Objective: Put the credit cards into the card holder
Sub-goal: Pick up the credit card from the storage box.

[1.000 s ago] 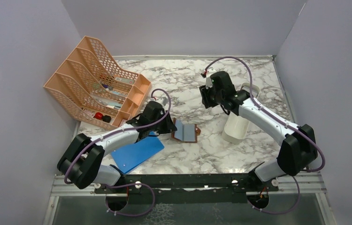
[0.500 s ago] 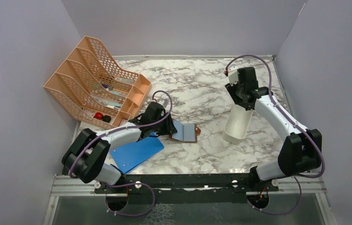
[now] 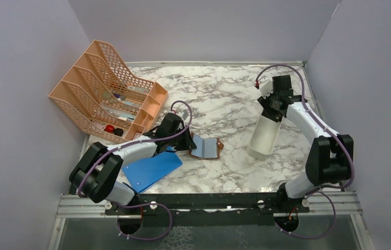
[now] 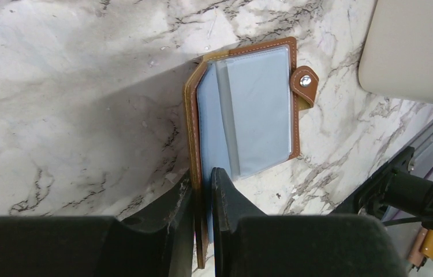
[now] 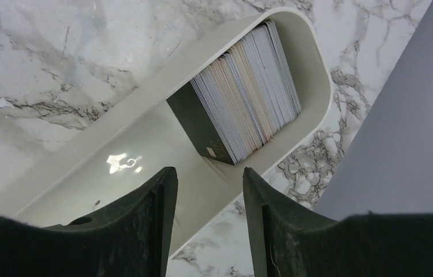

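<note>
You are looking down at a white marble table with grey veining, and it is carrying 4 things. An orange mesh rack is standing at the far left. A bright blue flat board is lying near the front left. A small brown leather card holder is lying open near the middle, just beside the board, with its snap tab sticking out to the right. A white oblong tray is resting on the right, apart from the card holder.
</note>
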Controlling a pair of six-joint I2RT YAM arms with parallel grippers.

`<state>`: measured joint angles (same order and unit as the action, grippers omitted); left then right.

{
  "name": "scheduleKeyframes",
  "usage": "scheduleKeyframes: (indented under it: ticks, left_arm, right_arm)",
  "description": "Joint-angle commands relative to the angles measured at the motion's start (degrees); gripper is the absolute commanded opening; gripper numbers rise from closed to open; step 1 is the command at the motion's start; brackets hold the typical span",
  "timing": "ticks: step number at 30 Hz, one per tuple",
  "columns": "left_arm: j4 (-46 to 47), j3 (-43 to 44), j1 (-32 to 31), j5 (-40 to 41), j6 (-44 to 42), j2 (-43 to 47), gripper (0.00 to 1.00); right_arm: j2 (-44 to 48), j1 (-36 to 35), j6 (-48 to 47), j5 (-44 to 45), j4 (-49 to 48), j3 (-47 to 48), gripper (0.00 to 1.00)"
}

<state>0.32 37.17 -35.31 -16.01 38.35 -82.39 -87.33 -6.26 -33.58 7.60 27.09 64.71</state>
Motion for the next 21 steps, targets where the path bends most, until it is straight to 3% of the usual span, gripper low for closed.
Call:
scheduleKeyframes:
  ticks: [1, 12, 21]
  left_arm:
    - [2.72, 0.05, 0.15, -4.67, 0.67, 0.55, 0.18]
    - [2.76, 2.06, 0.15, -6.81, 0.72, 0.02, 0.18]
    - [2.58, 2.64, 0.15, -7.38, 0.41, -0.78, 0.19]
  right_arm:
    - [-3.31, 0.81, -3.92, -1.48, -0.71, 0.4, 0.51]
    - [-7.89, 1.54, -7.87, 3.6, -12.05, -2.67, 0.5]
    - [-12.23, 2.38, -9.83, 2.92, -14.87, -3.36, 0.5]
